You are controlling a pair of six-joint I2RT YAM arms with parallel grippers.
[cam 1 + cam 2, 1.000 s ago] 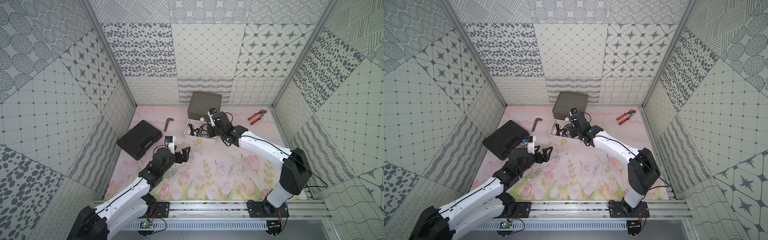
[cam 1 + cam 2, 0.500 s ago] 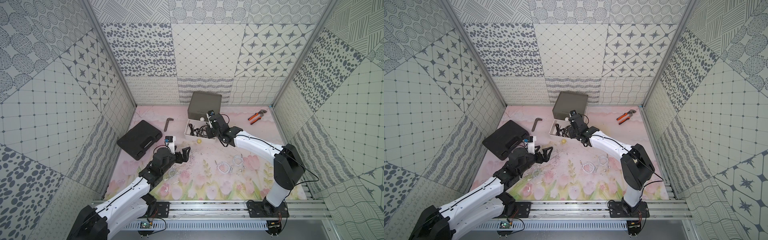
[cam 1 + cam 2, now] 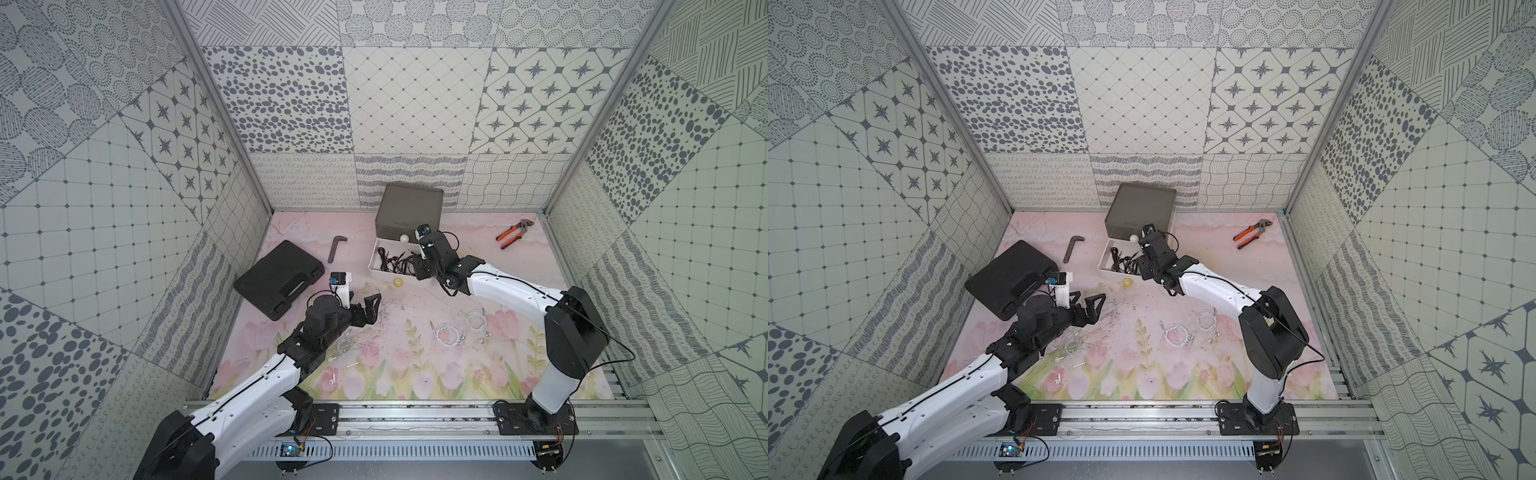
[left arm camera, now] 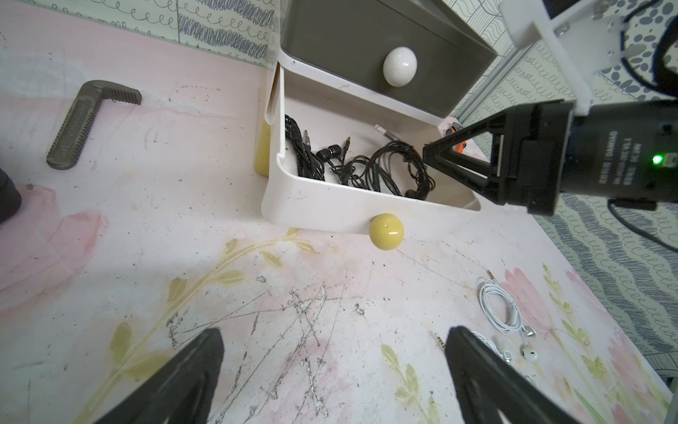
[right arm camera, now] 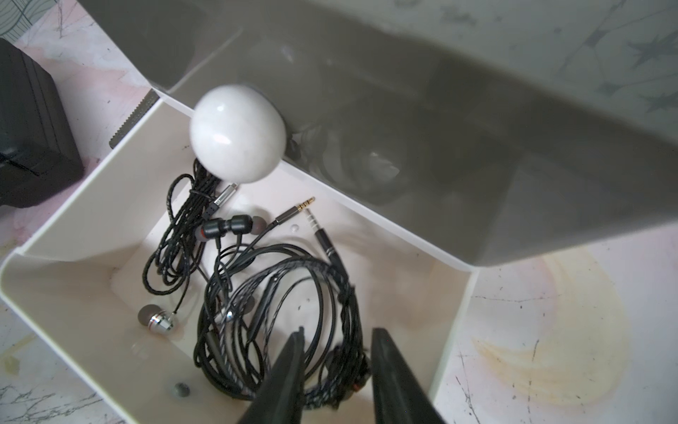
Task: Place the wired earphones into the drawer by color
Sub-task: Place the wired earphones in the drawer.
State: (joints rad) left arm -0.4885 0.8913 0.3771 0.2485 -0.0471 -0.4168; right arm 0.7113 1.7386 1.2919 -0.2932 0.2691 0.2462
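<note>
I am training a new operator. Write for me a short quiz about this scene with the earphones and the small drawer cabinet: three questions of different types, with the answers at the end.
1. Choose one. Which colour are the earphones inside the open white drawer?
A. red
B. black
C. white

2. True or false: the left tool stands open and holds nothing.

3. Fill the gap: the white earphones are not in any drawer; they lie on the floral ____.

Key: 1 B; 2 true; 3 mat.
</note>
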